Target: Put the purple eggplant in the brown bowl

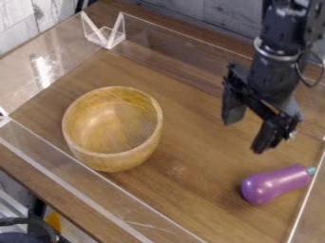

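Your black end effector [259, 126] hangs spread and empty, above and just beyond the small glossy purple eggplant [276, 183] lying on the wooden desk [191, 142], apart from it.

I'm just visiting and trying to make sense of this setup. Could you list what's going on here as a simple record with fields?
Surface: wooden table ringed by clear plastic walls
Bowl: brown bowl, left of centre, upright, nothing inside
Eggplant: purple eggplant, lying on the table at lower right, green stem pointing right
Tool: black tool, open, pointing down, above and left of the eggplant, not touching it
Held item: none
Task status: eggplant not yet picked up or in the bowl
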{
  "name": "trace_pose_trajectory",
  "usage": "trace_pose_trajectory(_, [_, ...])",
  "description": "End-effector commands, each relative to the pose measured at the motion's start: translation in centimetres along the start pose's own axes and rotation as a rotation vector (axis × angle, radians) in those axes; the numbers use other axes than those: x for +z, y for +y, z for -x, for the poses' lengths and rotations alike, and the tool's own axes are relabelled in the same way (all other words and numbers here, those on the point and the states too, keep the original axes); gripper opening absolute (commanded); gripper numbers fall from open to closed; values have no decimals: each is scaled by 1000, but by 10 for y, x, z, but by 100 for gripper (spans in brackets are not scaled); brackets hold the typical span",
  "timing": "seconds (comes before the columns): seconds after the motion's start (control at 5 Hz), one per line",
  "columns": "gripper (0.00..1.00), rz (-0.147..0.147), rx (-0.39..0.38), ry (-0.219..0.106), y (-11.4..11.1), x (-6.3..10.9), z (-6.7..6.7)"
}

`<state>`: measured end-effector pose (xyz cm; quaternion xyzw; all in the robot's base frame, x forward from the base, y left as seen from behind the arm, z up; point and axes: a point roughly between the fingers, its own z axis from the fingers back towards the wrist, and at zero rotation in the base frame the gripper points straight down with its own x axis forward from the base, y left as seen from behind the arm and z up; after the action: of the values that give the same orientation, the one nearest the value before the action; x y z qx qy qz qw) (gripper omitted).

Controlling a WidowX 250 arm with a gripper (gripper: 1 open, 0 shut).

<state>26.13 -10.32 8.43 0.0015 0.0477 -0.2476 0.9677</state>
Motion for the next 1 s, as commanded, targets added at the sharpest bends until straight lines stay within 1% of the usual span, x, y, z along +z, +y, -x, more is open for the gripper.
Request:
trace_pose_trajectory(0.0, [100, -13, -63, -41, -6, 4, -4])
trace_pose_trajectory(0.2, [100, -9, -111, -40, -13, -3, -5])
trace_pose_trajectory(0.4, [100, -12, -153, -38, -20, -14, -6])
trace_pose_trajectory(0.6, [100, -16, -177, -38, -25, -24, -8])
trace_pose_trajectory(0.8, [100, -17, -185, -37, -28, -31, -11])
